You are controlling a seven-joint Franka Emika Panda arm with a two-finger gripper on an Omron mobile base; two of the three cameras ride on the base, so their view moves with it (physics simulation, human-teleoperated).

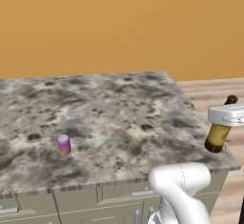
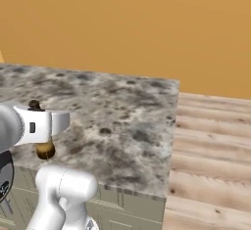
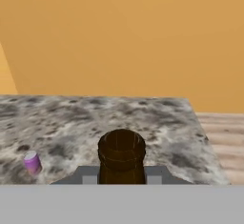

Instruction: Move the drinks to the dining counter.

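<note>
- Bottle (image 3: 121, 157) (brown glass, seen from its mouth end in the hand view): it sits clamped between the two finger tips of the gripper (image 3: 121, 179), which is closed narrowly on it.
- Same bottle (image 1: 219, 133) from the left base view: it hangs tilted beneath the white hand, its amber lower body over the near right corner of the counter (image 1: 119, 118), its dark top showing above the hand.
- Same bottle (image 2: 45, 149) from the right base view: the rounded base shows just below the gripper (image 2: 43, 126), over the front part of the stone top; whether the base touches the surface cannot be told.
- Can (image 1: 64, 145) (purple-pink, silver top): it stands upright on the marbled counter top, toward the front left, well apart from the bottle.
- Counter front: beige-green drawers (image 1: 76, 201) run under the stone edge.
- Background: an orange wall (image 1: 119, 23) behind, a wooden floor (image 2: 211, 141) to the right of the counter.
</note>
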